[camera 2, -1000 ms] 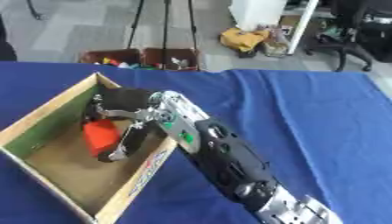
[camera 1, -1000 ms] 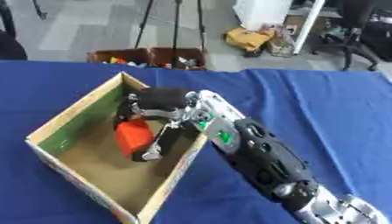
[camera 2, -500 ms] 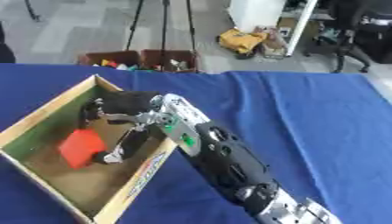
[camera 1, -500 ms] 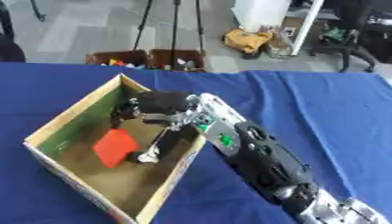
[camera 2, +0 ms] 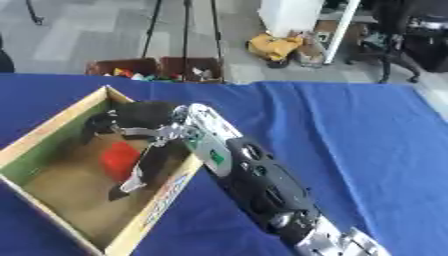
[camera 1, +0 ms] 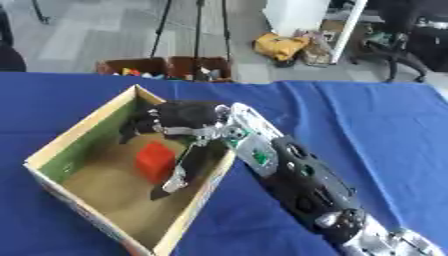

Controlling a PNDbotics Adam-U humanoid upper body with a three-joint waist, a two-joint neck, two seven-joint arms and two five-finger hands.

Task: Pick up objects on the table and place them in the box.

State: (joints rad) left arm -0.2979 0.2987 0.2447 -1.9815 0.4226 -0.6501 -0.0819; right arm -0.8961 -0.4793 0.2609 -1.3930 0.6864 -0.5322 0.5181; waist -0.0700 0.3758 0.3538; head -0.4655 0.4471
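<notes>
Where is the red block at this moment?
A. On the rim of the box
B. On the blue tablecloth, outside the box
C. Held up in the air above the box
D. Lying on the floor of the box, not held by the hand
D: the red block lies on the floor of the box, and the right hand above it has its fingers off it.

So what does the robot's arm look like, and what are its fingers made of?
The right arm is thick and mostly black, with round silver joints near the bottom corner. A pale grey section near the wrist carries a small green mark. The right hand is black on top with silvery metal parts, and its fingers are dark and thin. No left arm shows.
</notes>
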